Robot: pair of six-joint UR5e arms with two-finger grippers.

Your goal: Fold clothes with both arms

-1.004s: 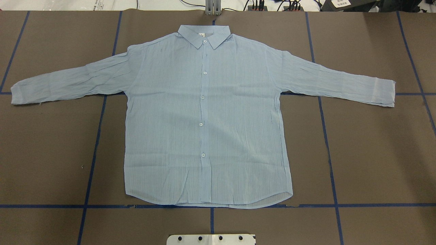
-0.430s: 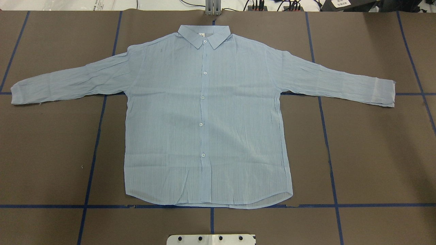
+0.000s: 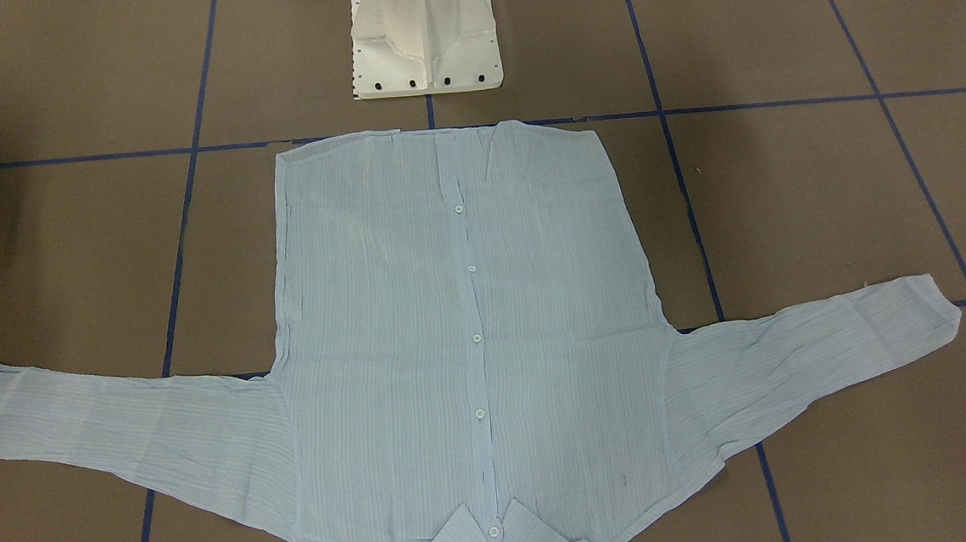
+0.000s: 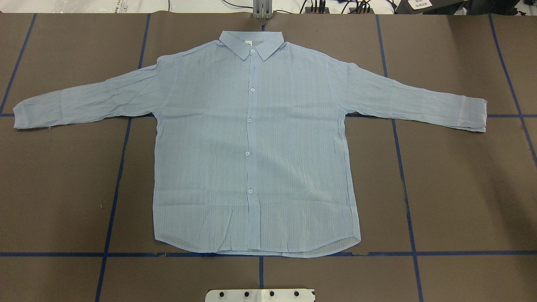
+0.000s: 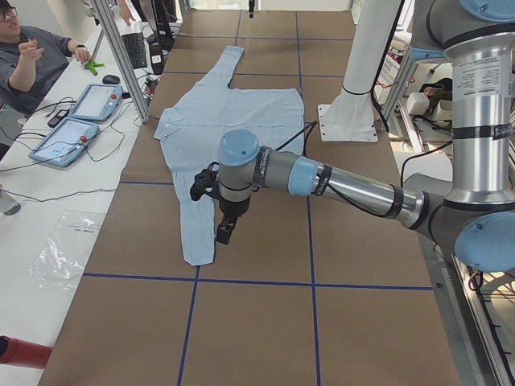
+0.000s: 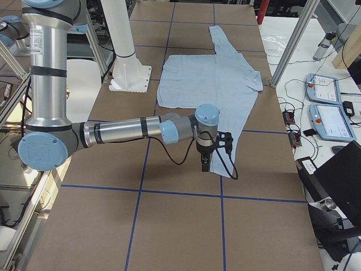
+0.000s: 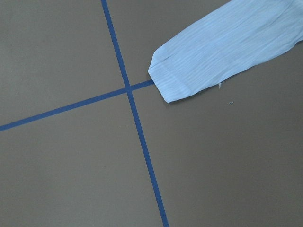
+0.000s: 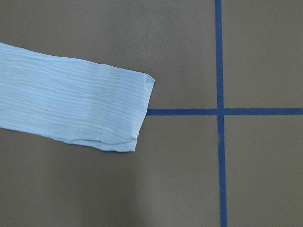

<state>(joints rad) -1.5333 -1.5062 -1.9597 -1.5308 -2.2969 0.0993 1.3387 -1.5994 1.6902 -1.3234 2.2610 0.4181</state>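
Observation:
The clothes are one light-blue button-up shirt lying flat and face up on the brown table, sleeves spread wide and collar toward the far edge. In the front-facing view the shirt has its collar nearest the camera. Neither arm shows in the overhead or front-facing views. My left gripper hangs above the table beside the left sleeve's end, and the left wrist view shows that cuff. My right gripper hangs beside the right sleeve's end, whose cuff lies flat. Whether either gripper is open or shut, I cannot tell.
Blue tape lines cross the brown table cover. The white pedestal base stands just behind the shirt's hem. A person sits at a side bench with control tablets; more tablets and aluminium posts line that side.

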